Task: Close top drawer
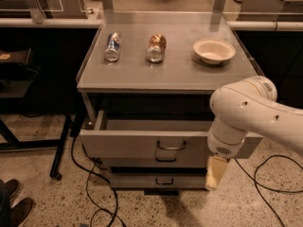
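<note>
The top drawer (132, 144) is a wide grey metal drawer with a small dark wire handle (171, 146) at its centre. It stands partly open under the grey cabinet top (175, 74), and a narrow strip of its inside shows. My white arm (246, 112) comes in from the right in front of the drawer's right end. My gripper (215, 173) hangs down from it, beige, at the right end of the drawer front and low against the lower drawers. The drawer's right corner shows to the right of it.
Two narrower drawer fronts (161, 179) sit below the top drawer. On the cabinet top lie a blue can (112, 46), a brown can (156, 47) and a white bowl (214, 50). Cables (90, 188) trail on the floor. Shoes (12, 202) show at bottom left, and a black stand (61, 145) is at left.
</note>
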`<state>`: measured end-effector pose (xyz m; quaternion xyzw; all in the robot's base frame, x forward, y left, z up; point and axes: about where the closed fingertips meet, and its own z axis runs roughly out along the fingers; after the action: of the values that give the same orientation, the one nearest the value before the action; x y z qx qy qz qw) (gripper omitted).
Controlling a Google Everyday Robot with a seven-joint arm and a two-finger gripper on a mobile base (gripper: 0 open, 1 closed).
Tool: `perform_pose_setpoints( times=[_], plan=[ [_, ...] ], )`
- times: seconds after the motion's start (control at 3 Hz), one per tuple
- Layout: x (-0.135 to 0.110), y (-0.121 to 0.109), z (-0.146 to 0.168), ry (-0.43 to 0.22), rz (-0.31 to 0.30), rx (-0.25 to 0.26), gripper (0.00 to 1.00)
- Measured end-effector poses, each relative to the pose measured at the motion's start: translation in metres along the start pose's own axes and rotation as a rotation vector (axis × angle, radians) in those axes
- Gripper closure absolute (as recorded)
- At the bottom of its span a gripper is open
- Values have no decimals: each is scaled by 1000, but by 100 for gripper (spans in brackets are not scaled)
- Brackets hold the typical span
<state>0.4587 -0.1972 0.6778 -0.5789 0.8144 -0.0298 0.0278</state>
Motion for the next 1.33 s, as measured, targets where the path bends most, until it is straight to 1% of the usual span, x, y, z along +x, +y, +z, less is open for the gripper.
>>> perform_pose_setpoints(
  times=[0.33, 1.33],
  plan=[
    [0, 0, 0, 0, 0, 0, 2],
    [0, -2, 1, 3, 2, -3, 72]
  ],
)
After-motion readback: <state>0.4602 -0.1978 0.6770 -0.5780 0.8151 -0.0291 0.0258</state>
